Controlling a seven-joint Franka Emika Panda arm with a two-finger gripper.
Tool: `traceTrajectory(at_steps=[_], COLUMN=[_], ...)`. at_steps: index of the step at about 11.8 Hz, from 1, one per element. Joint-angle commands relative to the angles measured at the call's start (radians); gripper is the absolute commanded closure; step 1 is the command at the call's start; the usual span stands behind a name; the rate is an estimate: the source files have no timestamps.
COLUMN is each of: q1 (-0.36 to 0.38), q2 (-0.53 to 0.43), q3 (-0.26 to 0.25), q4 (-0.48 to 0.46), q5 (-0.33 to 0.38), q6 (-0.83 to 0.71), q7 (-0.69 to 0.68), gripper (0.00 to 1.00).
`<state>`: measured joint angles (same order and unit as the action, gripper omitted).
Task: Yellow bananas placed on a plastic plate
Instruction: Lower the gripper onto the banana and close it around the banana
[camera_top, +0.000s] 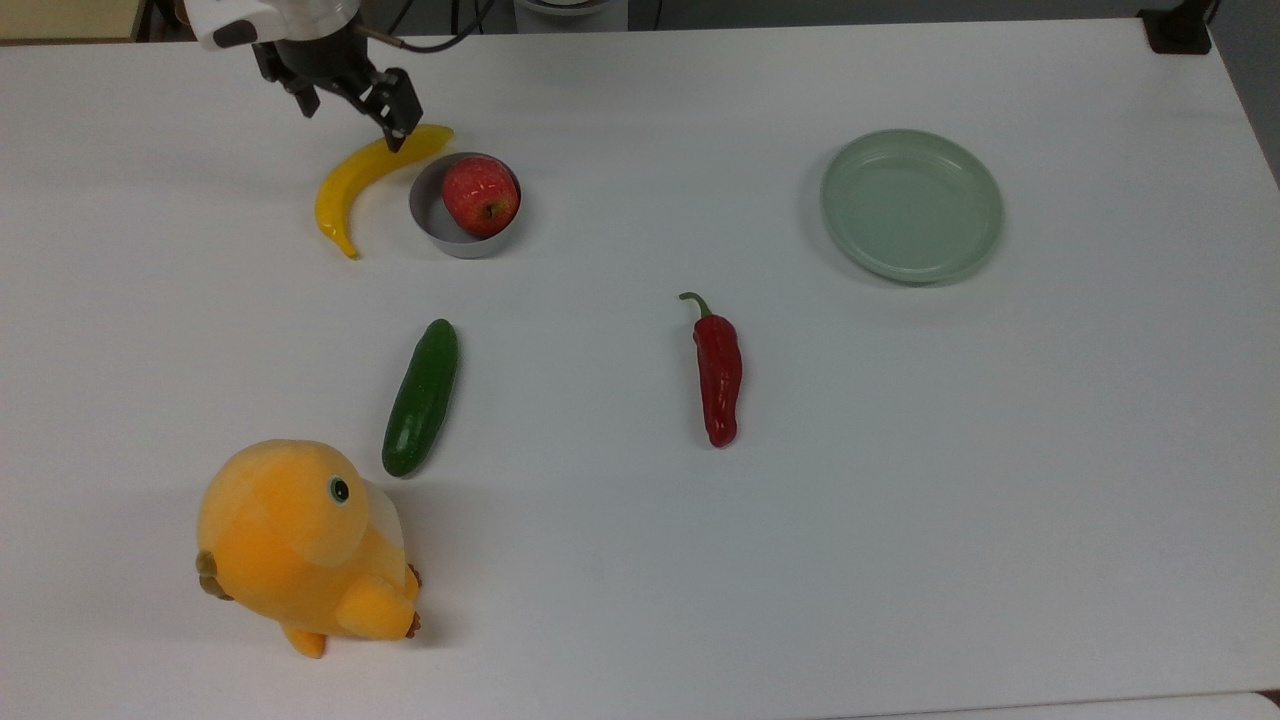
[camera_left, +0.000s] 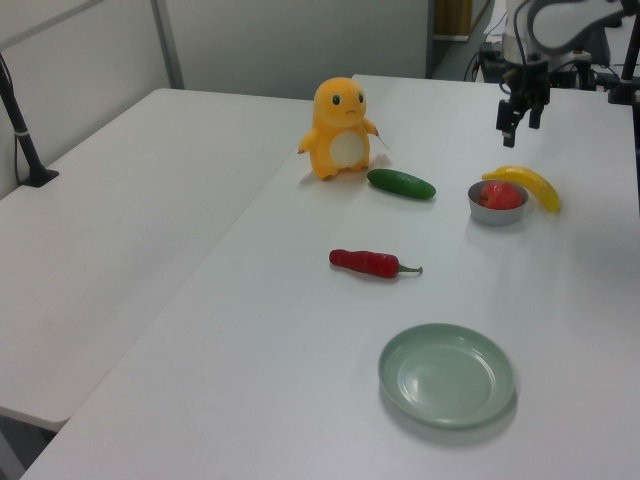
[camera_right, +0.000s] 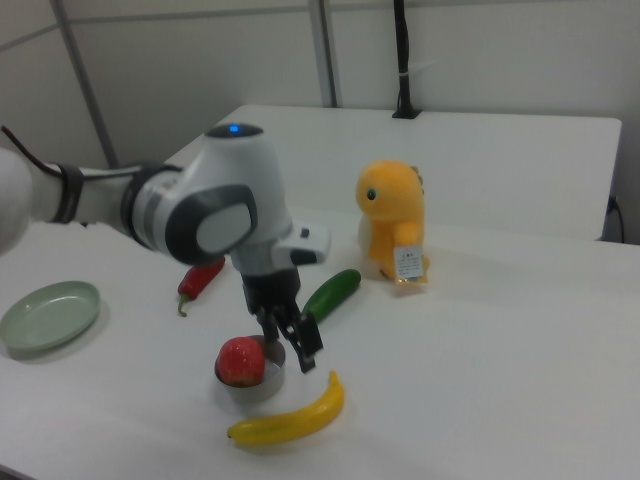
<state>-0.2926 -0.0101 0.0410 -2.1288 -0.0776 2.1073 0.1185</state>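
Hovering with fingers apart, the hand (camera_top: 350, 105) is seen just above the banana (camera_top: 365, 178), which lies on the table beside the bowl (camera_top: 440, 225). A mid-body grasp across the curve is advised; the plate (camera_top: 912, 205) sits well away.

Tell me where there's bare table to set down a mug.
Open spots: the stretch between the chili and the plate, and the wide near strip to the top view's right of the plush toy. It is crowded where the banana, bowl, apple and tool cluster.
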Motion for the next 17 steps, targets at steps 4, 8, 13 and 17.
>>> traceTrajectory(at_steps=[4, 8, 13, 17], q1=[-0.039, -0.033, -0.028, -0.028], q2=[0.060, 0.130, 0.163, 0.163], q3=[-0.069, -0.069, -0.067, -0.066], q4=[-0.079, -0.077, -0.080, -0.079], q5=[-0.022, -0.022, -0.022, -0.014], q6=[0.132, 0.177, 0.175, 0.175], q7=[-0.100, -0.100, -0.105, -0.138], gripper=[0.00, 0.00, 0.82, 1.00])
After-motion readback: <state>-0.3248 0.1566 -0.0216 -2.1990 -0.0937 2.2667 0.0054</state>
